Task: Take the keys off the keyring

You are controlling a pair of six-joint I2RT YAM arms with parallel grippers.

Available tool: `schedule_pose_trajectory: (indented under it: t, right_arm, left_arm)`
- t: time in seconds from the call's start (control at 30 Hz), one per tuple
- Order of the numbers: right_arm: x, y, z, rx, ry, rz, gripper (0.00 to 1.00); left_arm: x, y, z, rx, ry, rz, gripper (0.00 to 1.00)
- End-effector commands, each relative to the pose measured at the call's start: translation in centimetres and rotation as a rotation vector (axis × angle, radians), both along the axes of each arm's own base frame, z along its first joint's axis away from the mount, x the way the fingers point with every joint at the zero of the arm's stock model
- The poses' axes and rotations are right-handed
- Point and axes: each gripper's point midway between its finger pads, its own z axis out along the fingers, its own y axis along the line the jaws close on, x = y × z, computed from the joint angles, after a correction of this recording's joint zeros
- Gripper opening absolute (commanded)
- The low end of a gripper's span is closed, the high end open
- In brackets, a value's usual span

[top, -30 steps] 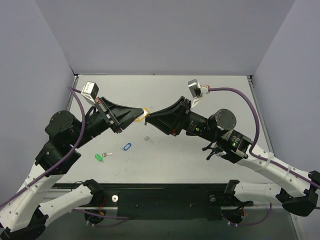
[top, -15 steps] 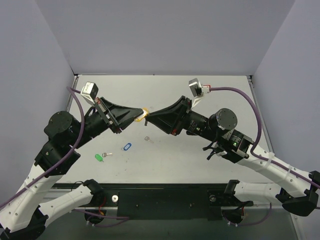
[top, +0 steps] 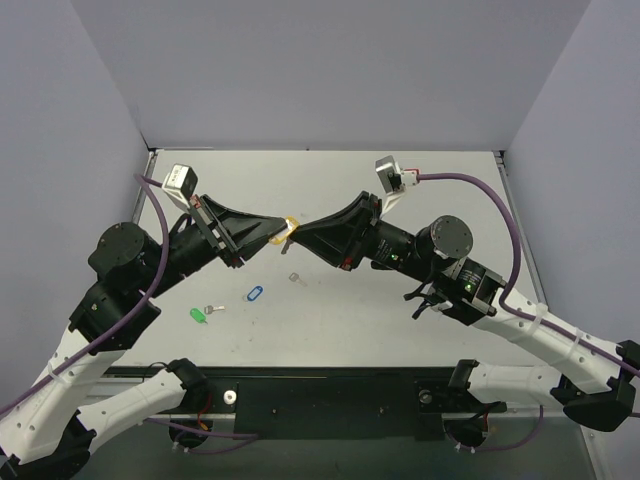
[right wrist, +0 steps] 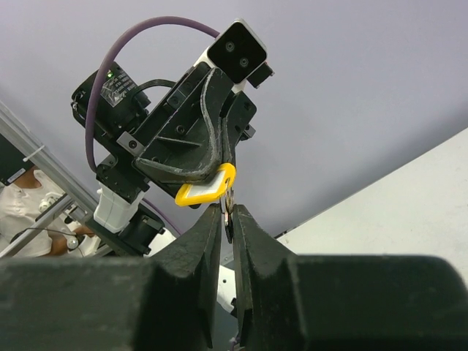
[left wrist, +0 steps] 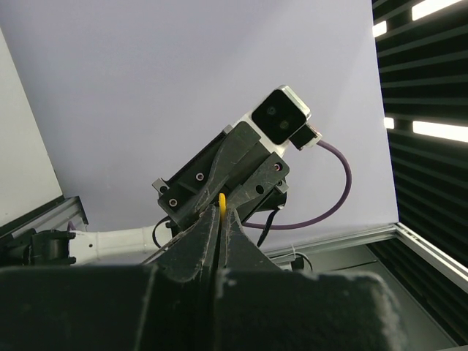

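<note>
Both grippers meet in the air above the table's middle. My left gripper [top: 279,232] is shut on the keyring [top: 286,224], a yellow oval tag. In the left wrist view only a yellow sliver of the keyring [left wrist: 222,206] shows above the pressed fingertips of the left gripper [left wrist: 221,219]. In the right wrist view the keyring [right wrist: 207,189] sticks out of the left fingers [right wrist: 186,157], with a small silver key [right wrist: 229,213] hanging from its metal ring. My right gripper [right wrist: 228,215] has its jaws closed narrowly on that key.
On the table lie a loose silver key [top: 294,278], a blue tag [top: 254,294] and a green tag [top: 198,314] joined to a silver key [top: 212,309]. Grey walls enclose the table on three sides.
The right gripper's jaws have narrowed around the hanging key. Both arms have stayed almost where they were, and the left grip on the tag is unchanged.
</note>
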Motion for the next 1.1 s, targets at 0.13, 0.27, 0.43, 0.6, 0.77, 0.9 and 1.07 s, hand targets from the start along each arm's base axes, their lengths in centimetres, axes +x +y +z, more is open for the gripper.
schedule_pose_trajectory:
  t: [0.13, 0.27, 0.43, 0.6, 0.77, 0.9, 1.07]
  right_arm:
    - [-0.4, -0.7, 3.1, 0.074, -0.057, -0.012, 0.02]
    - [-0.2, -0.7, 2.8, 0.067, -0.047, -0.021, 0.00]
    - [-0.2, -0.9, 2.1, 0.037, -0.034, -0.024, 0.00]
    - [-0.6, -1.5, 0.8, -0.025, -0.015, -0.024, 0.00]
    - [-1.3, -2.1, -1.9, -0.148, 0.029, -0.012, 0.00]
    - [-2.1, -2.6, -5.3, -0.294, 0.103, 0.019, 0.00]
    - [-3.8, -4.0, -11.5, -0.552, 0.273, 0.054, 0.00]
  left_arm:
    - [-1.3, 0.5, 2.4, -0.059, -0.062, -0.026, 0.00]
    - [-1.4, 0.6, 2.4, -0.056, -0.066, -0.024, 0.00]
    - [-1.3, 0.7, 1.6, -0.021, -0.081, -0.006, 0.00]
    - [-1.0, 0.9, -0.4, 0.055, -0.066, 0.018, 0.05]
    - [-1.2, 1.1, -2.7, 0.097, -0.045, 0.015, 0.27]
    - [-1.3, 1.5, -5.4, 0.193, -0.024, 0.029, 0.45]
    - [-2.2, 1.7, -9.8, 0.356, -0.037, -0.015, 0.52]
